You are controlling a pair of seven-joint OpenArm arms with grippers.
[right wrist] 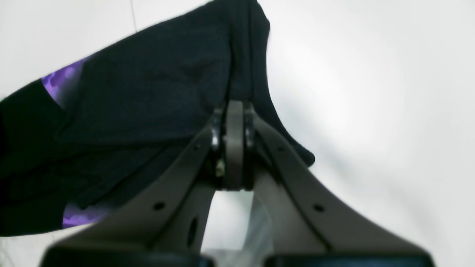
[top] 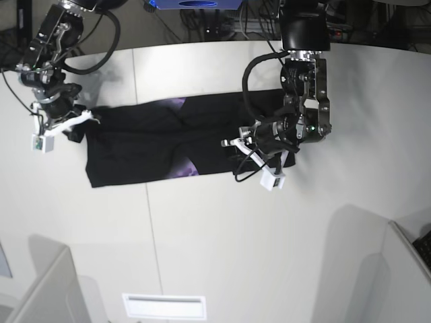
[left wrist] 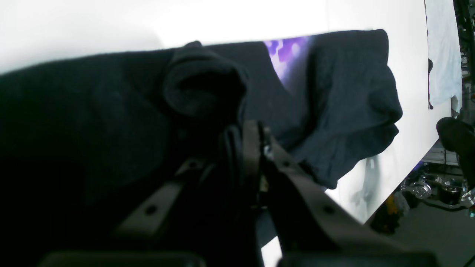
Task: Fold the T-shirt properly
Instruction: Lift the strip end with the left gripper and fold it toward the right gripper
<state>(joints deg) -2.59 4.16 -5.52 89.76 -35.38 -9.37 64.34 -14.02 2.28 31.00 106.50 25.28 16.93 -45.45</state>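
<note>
A: Count so far: one T-shirt (top: 161,148), one white desk (top: 222,229), two hands. Shirt spread as a long black band across the far half of the desk, two patches of purple print peeking out, one by its far edge and one by its near edge.

B: And the hands?

A: Right hand (right wrist: 234,111) pinched together on a fold of black cloth at one end of the T-shirt (right wrist: 148,81), with the cloth fairly smooth and hanging down from the tips. Left hand (left wrist: 246,128) at the other end, tips tight together too, clamped on a dark lump of the T-shirt (left wrist: 111,111).

B: Anything else on there?

A: One pale cloth (left wrist: 441,55) off past the far end of the shirt, seen from the left wrist only. Can't tell what it is.
</note>
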